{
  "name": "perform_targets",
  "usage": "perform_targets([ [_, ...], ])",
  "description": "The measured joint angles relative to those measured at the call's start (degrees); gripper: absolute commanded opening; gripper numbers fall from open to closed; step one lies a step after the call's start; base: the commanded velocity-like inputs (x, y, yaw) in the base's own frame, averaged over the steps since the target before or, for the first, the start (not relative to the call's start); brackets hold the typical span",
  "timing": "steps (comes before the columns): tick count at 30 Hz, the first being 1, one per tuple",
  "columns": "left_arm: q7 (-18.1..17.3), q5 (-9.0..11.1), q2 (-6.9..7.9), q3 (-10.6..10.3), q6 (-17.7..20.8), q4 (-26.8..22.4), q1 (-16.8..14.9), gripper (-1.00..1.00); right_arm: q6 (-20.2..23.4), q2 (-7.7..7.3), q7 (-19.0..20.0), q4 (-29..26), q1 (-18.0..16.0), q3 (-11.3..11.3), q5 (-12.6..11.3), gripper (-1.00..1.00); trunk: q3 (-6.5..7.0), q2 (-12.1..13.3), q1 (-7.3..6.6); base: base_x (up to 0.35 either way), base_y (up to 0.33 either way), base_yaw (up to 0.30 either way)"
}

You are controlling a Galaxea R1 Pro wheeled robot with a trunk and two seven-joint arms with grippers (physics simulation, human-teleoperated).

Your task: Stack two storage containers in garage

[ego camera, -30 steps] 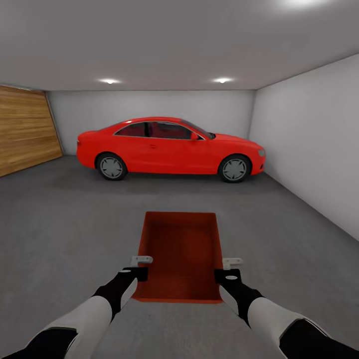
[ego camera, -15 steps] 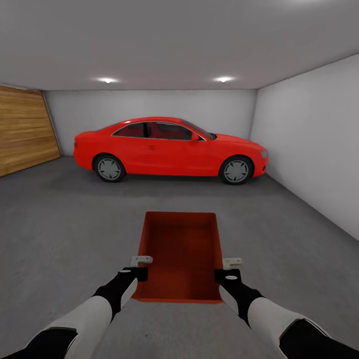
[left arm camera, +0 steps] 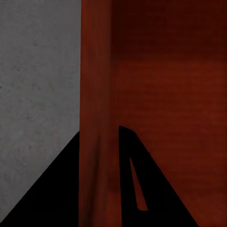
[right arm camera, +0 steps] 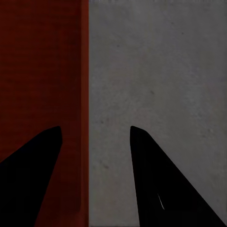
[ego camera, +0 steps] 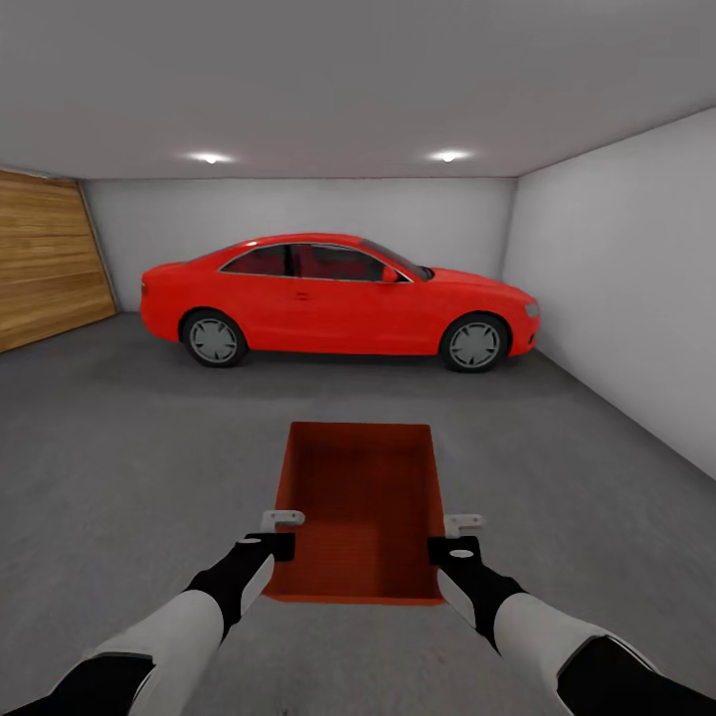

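Garage, grey concrete floor (ego camera: 119, 467), red car (ego camera: 338, 298) parked at the far wall
Storage container (ego camera: 363, 507) carried over open floor, left gripper (left arm camera: 99, 142) clamped on one side wall, right gripper (right arm camera: 94, 137) straddling the other wall, grip uncertain

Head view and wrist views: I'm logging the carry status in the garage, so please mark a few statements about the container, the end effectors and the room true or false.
1. The orange-red rectangular open-top storage container holds boxes. False: it is empty.
2. The left end effector has a finger on each side of the container's side wall. True.
3. The wooden plank door is at the right of the head view. False: it is at the left.
4. A red car stands ahead on the dark grey concrete floor. True.
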Motion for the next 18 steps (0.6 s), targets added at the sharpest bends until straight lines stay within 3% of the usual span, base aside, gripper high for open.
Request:
perform_targets([
  [18,0.06,0.14,0.00,-0.10,-0.03,0.08,0.00,-1.00,0.00,0.00,0.03,0.06,0.00,0.03,-0.01,-1.00,0.00,0.00,0.00,0.322,0.000,0.000],
])
